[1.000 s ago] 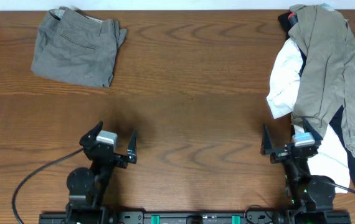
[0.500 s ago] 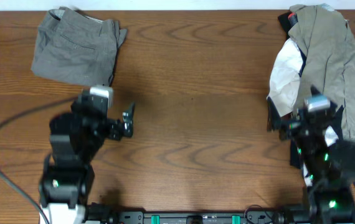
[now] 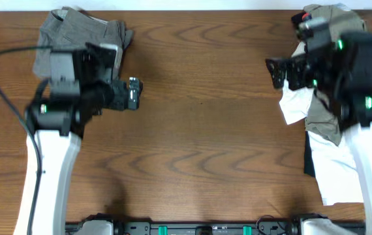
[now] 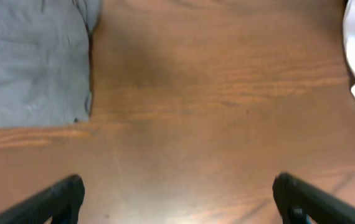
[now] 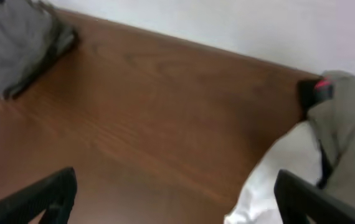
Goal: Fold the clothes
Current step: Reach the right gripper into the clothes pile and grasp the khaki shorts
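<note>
**A:** Where is there room to move?

**B:** The middle of the table [image 3: 199, 130] is open. It is a wide band of bare brown wood with wavy grain between the two arms. The far edge runs along the top under a pale wall, and both heaps of cloth lie close to it.

**A:** And the claws?

**B:** The left gripper [image 4: 177, 202] has its jaws spread wide and holds nothing, with only wood below it. The right gripper [image 5: 174, 193] is also wide open and empty, and it hangs over the left edge of the right-hand heap.

**A:** Where are the shorts to fold?

**B:** The khaki-olive shorts [image 3: 322, 117] are at the far right corner, draped loosely and wrinkled over a white T-shirt [image 3: 295, 104]. From above, the right arm covers their middle, so I see only the top end and a lower piece.

**A:** What else is hard to make out?

**B:** In the right wrist view, a small dark thing with a red spot [image 5: 317, 91] sits at the top of the heap. It is blurred and I cannot say what it is. The grey-brown shorts [image 3: 75, 29] at the far left are folded into a flat, rough rectangle, partly under the left arm. The left wrist view cuts them off at its edge.
</note>
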Action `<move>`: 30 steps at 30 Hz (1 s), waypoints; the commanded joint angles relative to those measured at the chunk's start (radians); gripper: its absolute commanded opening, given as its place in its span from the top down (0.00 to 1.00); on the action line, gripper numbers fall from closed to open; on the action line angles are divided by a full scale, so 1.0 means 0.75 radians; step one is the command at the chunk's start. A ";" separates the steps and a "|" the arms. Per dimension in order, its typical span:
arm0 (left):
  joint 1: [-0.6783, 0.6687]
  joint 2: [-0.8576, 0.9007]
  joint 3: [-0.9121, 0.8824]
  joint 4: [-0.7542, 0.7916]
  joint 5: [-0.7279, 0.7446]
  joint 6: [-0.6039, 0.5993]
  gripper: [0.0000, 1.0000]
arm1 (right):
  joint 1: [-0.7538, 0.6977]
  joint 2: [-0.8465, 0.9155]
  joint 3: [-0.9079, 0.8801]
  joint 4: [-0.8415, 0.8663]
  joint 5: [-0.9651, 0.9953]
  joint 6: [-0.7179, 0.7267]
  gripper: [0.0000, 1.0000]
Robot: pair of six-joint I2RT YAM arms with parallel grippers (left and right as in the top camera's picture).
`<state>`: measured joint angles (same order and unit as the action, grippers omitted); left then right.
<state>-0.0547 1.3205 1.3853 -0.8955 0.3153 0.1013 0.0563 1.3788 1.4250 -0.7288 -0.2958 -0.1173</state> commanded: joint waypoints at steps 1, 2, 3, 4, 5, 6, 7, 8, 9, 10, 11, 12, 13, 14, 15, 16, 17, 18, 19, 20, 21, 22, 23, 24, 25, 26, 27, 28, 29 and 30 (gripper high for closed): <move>-0.005 0.126 0.193 -0.124 0.019 -0.010 0.02 | 0.010 0.209 0.241 -0.144 -0.054 -0.025 0.01; -0.005 0.161 0.235 -0.168 0.019 -0.011 0.02 | 0.010 0.269 0.314 -0.198 -0.080 -0.025 0.01; -0.005 0.195 0.274 -0.208 0.019 -0.011 0.02 | 0.010 0.319 0.370 -0.229 -0.094 -0.025 0.01; -0.005 0.220 0.293 -0.223 0.019 -0.012 0.02 | 0.010 0.352 0.402 -0.231 -0.097 -0.025 0.01; -0.005 0.239 0.297 -0.224 0.019 -0.011 0.02 | 0.011 0.381 0.424 -0.214 -0.097 -0.025 0.01; -0.005 0.252 0.297 -0.224 0.018 -0.011 0.02 | 0.011 0.397 0.430 -0.188 -0.101 -0.025 0.01; -0.005 0.266 0.297 -0.220 0.018 -0.011 0.02 | 0.011 0.408 0.428 -0.160 -0.099 -0.026 0.01; -0.005 0.283 0.297 -0.215 0.019 -0.012 0.02 | 0.010 0.420 0.424 -0.129 -0.088 -0.026 0.01; -0.005 0.297 0.297 -0.215 0.023 -0.012 0.02 | 0.006 0.430 0.423 -0.106 -0.066 -0.026 0.01; -0.005 0.308 0.297 -0.215 0.023 -0.013 0.02 | 0.001 0.442 0.423 -0.079 -0.031 -0.026 0.01; -0.005 0.323 0.297 -0.215 0.024 -0.013 0.02 | -0.006 0.457 0.423 -0.053 0.016 -0.025 0.01; -0.005 0.334 0.296 -0.216 0.035 -0.012 0.02 | -0.016 0.468 0.423 -0.033 0.063 -0.025 0.01; -0.005 0.345 0.296 -0.216 0.060 -0.012 0.02 | -0.032 0.487 0.423 -0.012 0.119 -0.015 0.01; -0.005 0.354 0.296 -0.212 0.090 -0.012 0.02 | -0.053 0.505 0.423 0.009 0.171 0.011 0.01; -0.005 0.362 0.296 -0.204 0.116 -0.012 0.02 | -0.078 0.531 0.423 0.031 0.214 0.037 0.02; -0.005 0.368 0.296 -0.199 0.130 -0.012 0.02 | -0.101 0.552 0.423 0.048 0.239 0.057 0.04; -0.005 0.375 0.295 -0.192 0.135 -0.012 0.02 | -0.132 0.583 0.423 0.067 0.260 0.078 0.06; -0.005 0.380 0.295 -0.187 0.135 -0.012 0.02 | -0.160 0.608 0.423 0.080 0.260 0.082 0.09; -0.005 0.386 0.295 -0.184 0.134 -0.012 0.02 | -0.188 0.637 0.423 0.096 0.262 0.091 0.12; -0.005 0.393 0.295 -0.180 0.134 -0.012 0.02 | -0.223 0.676 0.423 0.115 0.271 0.108 0.14; -0.005 0.398 0.295 -0.180 0.134 -0.012 0.02 | -0.252 0.711 0.423 0.131 0.289 0.127 0.15; -0.005 0.403 0.295 -0.180 0.134 -0.012 0.02 | -0.275 0.742 0.423 0.144 0.306 0.142 0.16; -0.005 0.409 0.295 -0.180 0.134 -0.012 0.02 | -0.296 0.772 0.423 0.158 0.317 0.152 0.15; -0.006 0.417 0.294 -0.181 0.135 -0.012 0.02 | -0.321 0.809 0.423 0.179 0.320 0.151 0.15; -0.008 0.420 0.293 -0.181 0.135 -0.012 0.02 | -0.335 0.833 0.423 0.192 0.321 0.149 0.14; -0.013 0.427 0.291 -0.181 0.134 -0.011 0.02 | -0.352 0.862 0.423 0.212 0.324 0.130 0.13; -0.019 0.431 0.287 -0.180 0.134 -0.011 0.02 | -0.365 0.890 0.423 0.231 0.329 0.111 0.13; -0.025 0.434 0.283 -0.175 0.134 -0.011 0.02 | -0.376 0.912 0.423 0.247 0.330 0.102 0.14; -0.034 0.436 0.275 -0.164 0.133 -0.011 0.02 | -0.387 0.938 0.423 0.266 0.331 0.100 0.14; -0.044 0.437 0.263 -0.146 0.133 -0.011 0.02 | -0.397 0.966 0.423 0.287 0.330 0.100 0.14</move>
<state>-0.0677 1.6352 1.5852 -1.0199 0.3977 0.1013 -0.2291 2.0727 1.7309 -0.5369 -0.0658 -0.0372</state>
